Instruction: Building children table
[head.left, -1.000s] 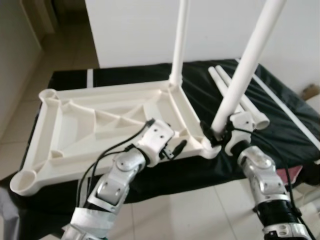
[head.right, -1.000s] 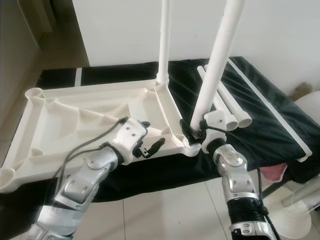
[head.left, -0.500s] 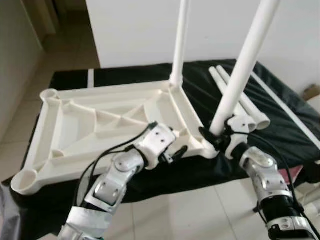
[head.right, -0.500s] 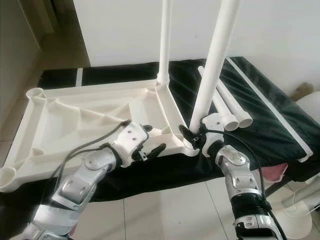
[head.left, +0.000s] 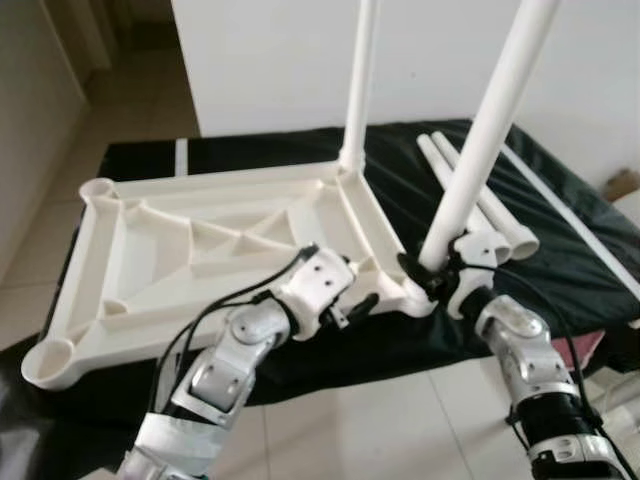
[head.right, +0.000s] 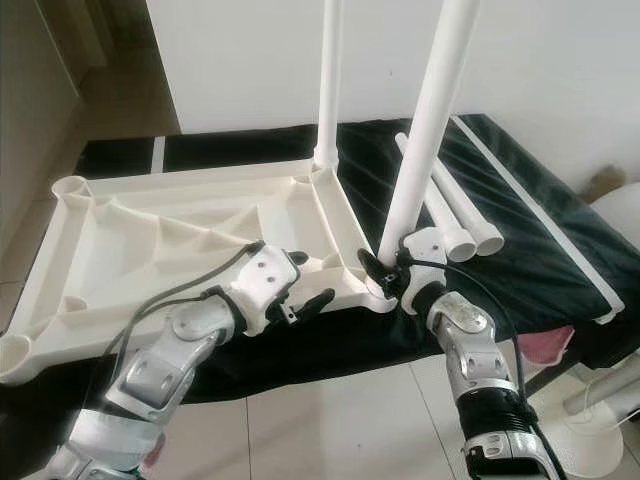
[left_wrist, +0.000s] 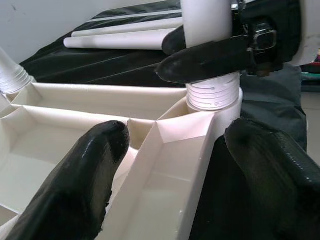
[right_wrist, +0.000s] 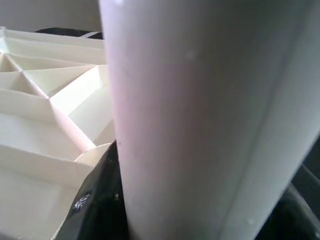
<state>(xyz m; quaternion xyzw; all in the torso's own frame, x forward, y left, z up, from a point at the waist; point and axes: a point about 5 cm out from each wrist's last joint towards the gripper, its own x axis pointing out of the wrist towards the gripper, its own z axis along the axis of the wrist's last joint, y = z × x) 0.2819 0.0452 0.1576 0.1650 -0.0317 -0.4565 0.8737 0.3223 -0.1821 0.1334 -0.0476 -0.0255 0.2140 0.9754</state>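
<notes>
Partly hidden, right end effector (head.left: 432, 278) clamps table leg (head.left: 480, 150).

Over the last second the left gripper (head.left: 352, 303) has drawn back slightly from the near rim of the upturned tabletop (head.left: 150, 250), toward the robot, and now sits lower, its fingers (left_wrist: 95, 170) spread either side of that rim. The right gripper (head.left: 432, 280), closed on the base of the near leg (head.left: 480, 140), has shifted marginally, and the leg's tilt has altered slightly.
</notes>
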